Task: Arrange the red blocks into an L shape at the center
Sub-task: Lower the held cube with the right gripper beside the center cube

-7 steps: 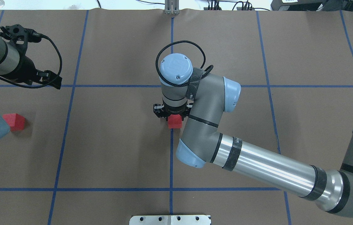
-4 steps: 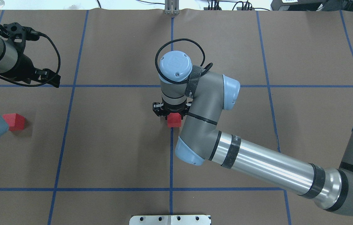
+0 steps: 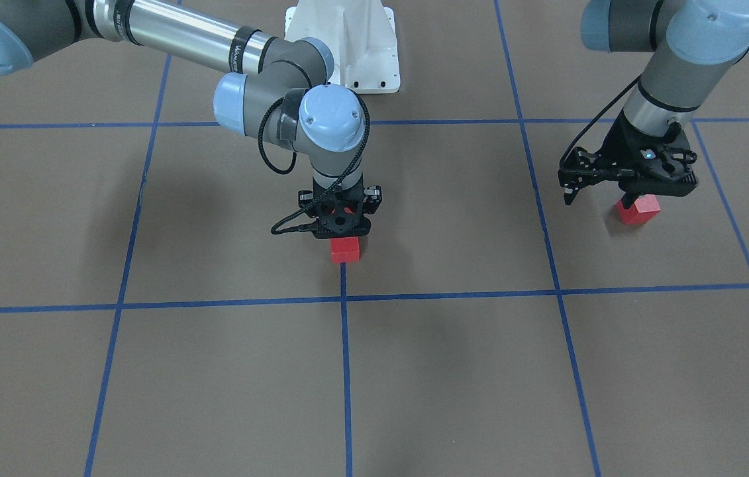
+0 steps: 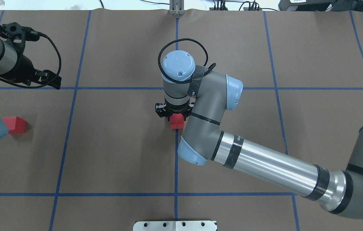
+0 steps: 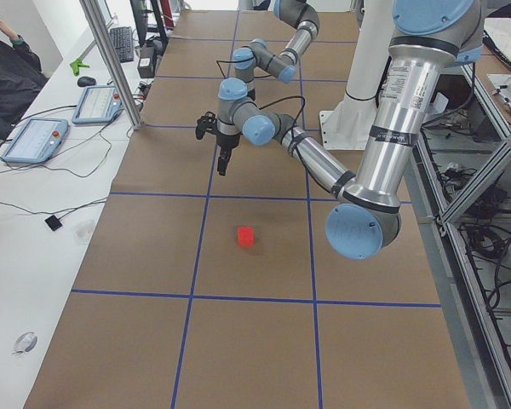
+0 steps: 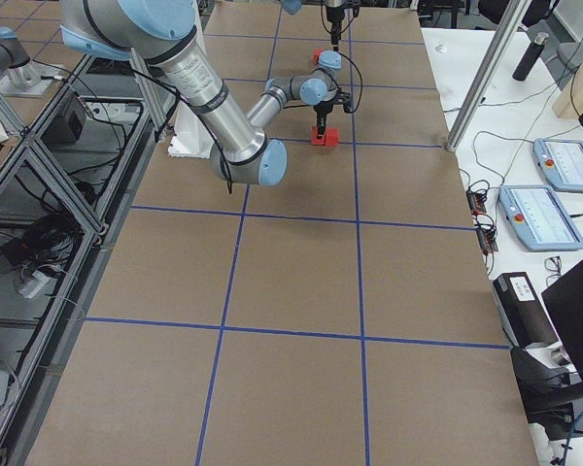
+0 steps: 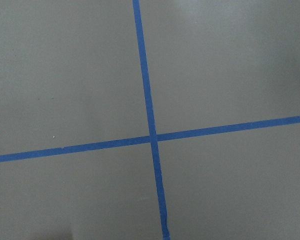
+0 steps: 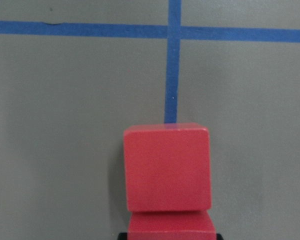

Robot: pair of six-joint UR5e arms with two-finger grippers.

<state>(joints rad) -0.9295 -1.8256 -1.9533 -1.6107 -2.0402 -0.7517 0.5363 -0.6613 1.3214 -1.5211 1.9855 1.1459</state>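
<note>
Leftward and farther went the right hand (image 3: 345, 235), clamping a small matte red cube (image 8: 170, 226); likely light, rigid, best side-gripped.

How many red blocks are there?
3. One block sits on the middle blue line. A second block is next to it, tucked under the right gripper and seen in the wrist view. The third block lies apart, on the robot's left side.

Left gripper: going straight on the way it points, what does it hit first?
Most likely the brown paper table surface, close to a blue tape crossing: the left gripper points down, and its wrist view shows only paper and tape. The small matte red cube lies apart, to the side.
</note>
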